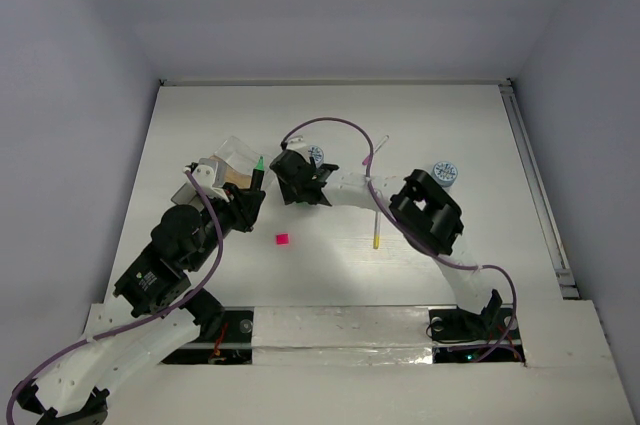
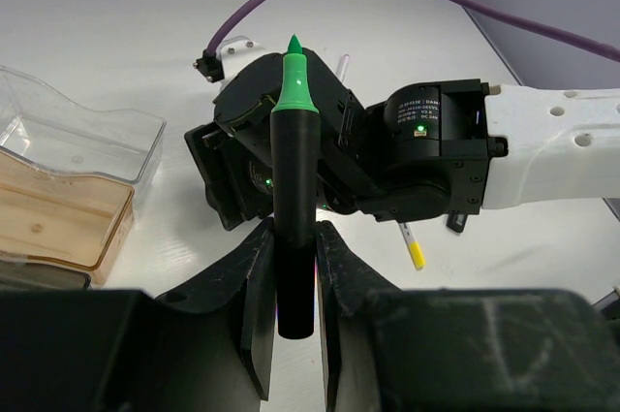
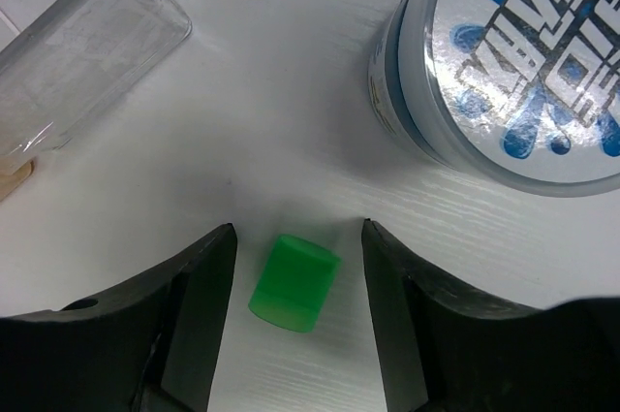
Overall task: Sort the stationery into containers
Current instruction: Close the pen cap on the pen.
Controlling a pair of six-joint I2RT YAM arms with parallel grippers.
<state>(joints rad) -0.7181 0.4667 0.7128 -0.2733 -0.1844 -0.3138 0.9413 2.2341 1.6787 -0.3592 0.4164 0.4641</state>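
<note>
A light, stiff uncapped green marker (image 2: 294, 189) is clamped by its black barrel in the left pincer (image 2: 294, 267), while a tiny, probably slippery green piece (image 3: 294, 283), lower centre on the surface (image 3: 242, 141), is straddled untouched by the open right pincer (image 3: 297, 231), best gripped across its sides.

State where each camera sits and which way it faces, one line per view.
Top external: above and behind, looking down on the table; left arm and right arm show.
Left wrist: faces forward along left fingers shut on the marker, toward the right arm.
Right wrist: looks straight down; right fingers open either side of the green cube.
Shared: the clear tray appears in both wrist views.
</note>
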